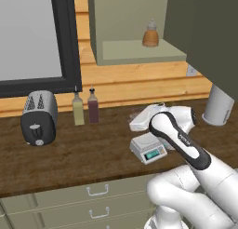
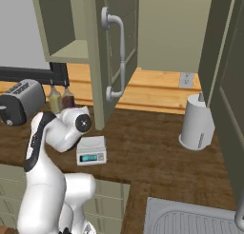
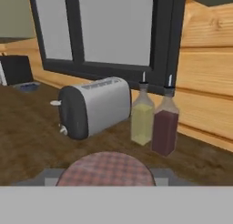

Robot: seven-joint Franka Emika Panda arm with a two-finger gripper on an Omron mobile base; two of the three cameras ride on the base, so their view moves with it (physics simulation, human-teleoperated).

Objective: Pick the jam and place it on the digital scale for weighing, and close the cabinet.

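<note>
Two fingertips cannot be made out, so whether the gripper is apart or clamped is unclear. Close before the hand camera sits the jam's [image 3: 107,169] checked brownish-red lid. Beyond it stand two bottles [image 3: 154,120] and a toaster [image 3: 93,107]. The digital scale [image 1: 148,148] rests on the counter [image 1: 83,153] below the open cabinet [image 2: 112,52].

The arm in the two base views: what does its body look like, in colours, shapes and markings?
The arm is built of glossy white rounded segments, thick and tubular. A black band with small pale lettering runs along one link, and another joint ends in a dark round cap. No loose cables show along it.
</note>
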